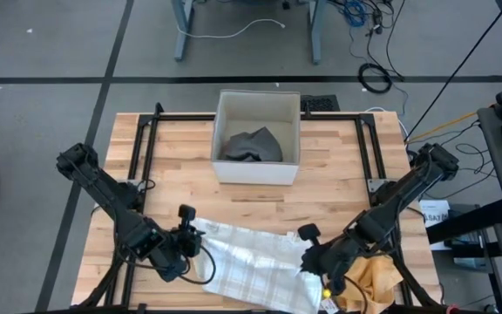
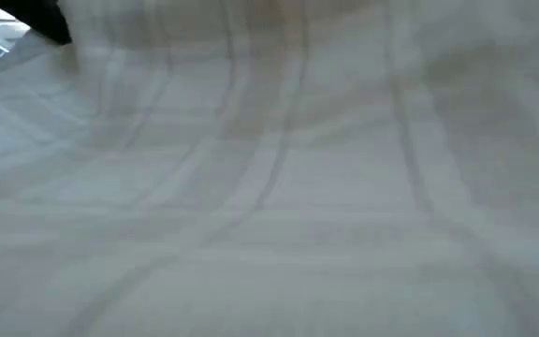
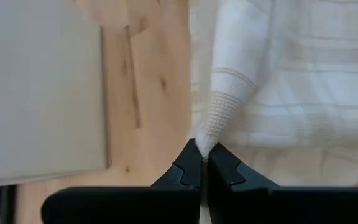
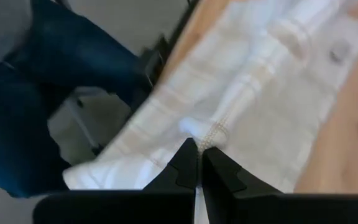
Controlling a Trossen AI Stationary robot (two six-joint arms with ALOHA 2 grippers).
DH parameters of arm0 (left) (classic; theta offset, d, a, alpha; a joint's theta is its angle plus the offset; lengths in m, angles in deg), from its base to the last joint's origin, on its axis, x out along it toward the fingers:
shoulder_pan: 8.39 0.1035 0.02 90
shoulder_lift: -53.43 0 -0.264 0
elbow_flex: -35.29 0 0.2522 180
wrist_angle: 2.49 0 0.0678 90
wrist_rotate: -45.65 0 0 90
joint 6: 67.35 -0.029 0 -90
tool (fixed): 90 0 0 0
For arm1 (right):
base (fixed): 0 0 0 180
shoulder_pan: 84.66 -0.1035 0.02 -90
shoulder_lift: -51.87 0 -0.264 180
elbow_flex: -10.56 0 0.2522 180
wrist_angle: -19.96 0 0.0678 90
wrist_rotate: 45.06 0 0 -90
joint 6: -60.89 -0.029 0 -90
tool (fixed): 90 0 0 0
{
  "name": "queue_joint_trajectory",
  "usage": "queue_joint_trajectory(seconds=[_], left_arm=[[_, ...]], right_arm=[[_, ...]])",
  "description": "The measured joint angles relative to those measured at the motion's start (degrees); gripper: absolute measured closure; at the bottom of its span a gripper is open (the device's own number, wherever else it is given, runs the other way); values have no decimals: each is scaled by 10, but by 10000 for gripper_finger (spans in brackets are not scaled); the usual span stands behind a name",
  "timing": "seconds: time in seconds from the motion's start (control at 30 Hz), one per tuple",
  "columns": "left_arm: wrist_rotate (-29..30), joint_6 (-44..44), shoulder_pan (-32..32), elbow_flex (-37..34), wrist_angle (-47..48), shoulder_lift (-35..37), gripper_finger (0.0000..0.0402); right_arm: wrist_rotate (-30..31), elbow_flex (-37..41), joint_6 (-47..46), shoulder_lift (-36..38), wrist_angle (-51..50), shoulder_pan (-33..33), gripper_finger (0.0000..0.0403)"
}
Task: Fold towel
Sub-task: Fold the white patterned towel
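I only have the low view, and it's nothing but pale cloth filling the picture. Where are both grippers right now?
Observer: On the high view, the left gripper is at the towel's left end, near the table's front edge.
Operator: Has it got the cloth?
Observer: Yes, its wrist view shows it shut on a pinched fold of towel.
Operator: And the right one?
Observer: The right gripper is shut on the towel's opposite end.
Operator: Anything else on the table?
Observer: A white box holding grey cloth sits farther back.

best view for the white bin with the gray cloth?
High view: the whole bin shows, gray cloth inside. Left wrist view catches only a pale flat side, probably its wall. The low and right wrist views miss it.
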State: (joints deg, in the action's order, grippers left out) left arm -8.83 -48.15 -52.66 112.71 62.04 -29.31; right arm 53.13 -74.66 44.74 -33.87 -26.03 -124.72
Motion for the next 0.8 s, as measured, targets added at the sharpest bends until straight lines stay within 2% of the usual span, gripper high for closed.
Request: queue_joint_trajectory(seconds=[0.07, 0.27, 0.4, 0.5, 0.57, 0.67, 0.8], left_arm=[[-46, 1, -2, 0, -12, 0, 399], [-252, 30, -21, 0, -80, 0, 399], [-323, 93, -31, 1, -98, 0, 399], [-321, 101, -45, 1, -113, 0, 392], [-303, 101, -52, 1, -123, 0, 374], [-279, 102, -58, 1, -135, 0, 330], [-276, 103, -58, 1, -143, 0, 272]], right_arm=[[-12, -4, 6, 0, 18, -2, 400], [-80, -5, 11, 0, 61, -7, 400], [-83, -5, -18, -1, 49, -6, 399], [-93, -3, -30, -1, 51, -6, 398], [-100, -3, -39, -1, 51, -7, 388], [-102, -3, -55, -1, 50, -7, 352], [-101, -3, -70, -1, 45, -7, 290]])
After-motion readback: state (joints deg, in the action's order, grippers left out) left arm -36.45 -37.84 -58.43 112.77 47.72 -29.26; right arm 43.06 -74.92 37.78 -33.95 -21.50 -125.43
